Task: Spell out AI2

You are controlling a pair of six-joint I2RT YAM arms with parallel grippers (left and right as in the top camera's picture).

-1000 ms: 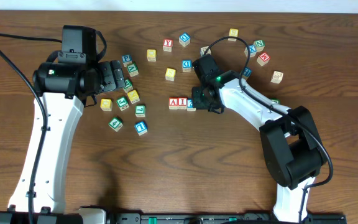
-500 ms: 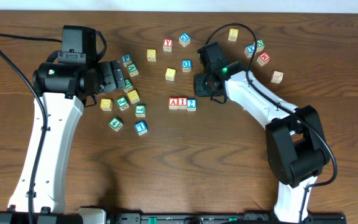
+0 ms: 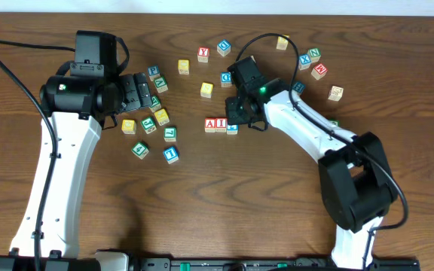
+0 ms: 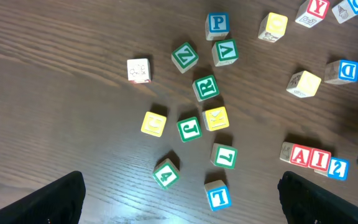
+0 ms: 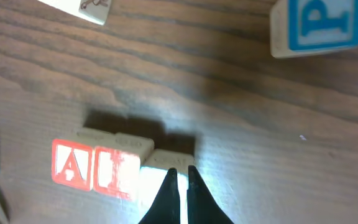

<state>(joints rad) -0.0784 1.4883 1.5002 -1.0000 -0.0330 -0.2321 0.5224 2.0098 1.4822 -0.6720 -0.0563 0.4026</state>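
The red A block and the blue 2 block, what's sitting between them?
The red I block sits between the A block and the 2 block, all in one row. The left wrist view shows this most clearly.

Row: A block (image 3: 211, 124), I block (image 3: 221, 124) and 2 block (image 4: 337, 167) side by side, touching, A leftmost, near the middle of the table (image 3: 202, 211).
Right gripper (image 5: 179, 177): directly over the 2 block at the row's right end.
Left group (image 3: 161, 117): loose blocks left of the row, apart from it.
Far blocks (image 3: 203, 54): scattered behind the row and to its right.
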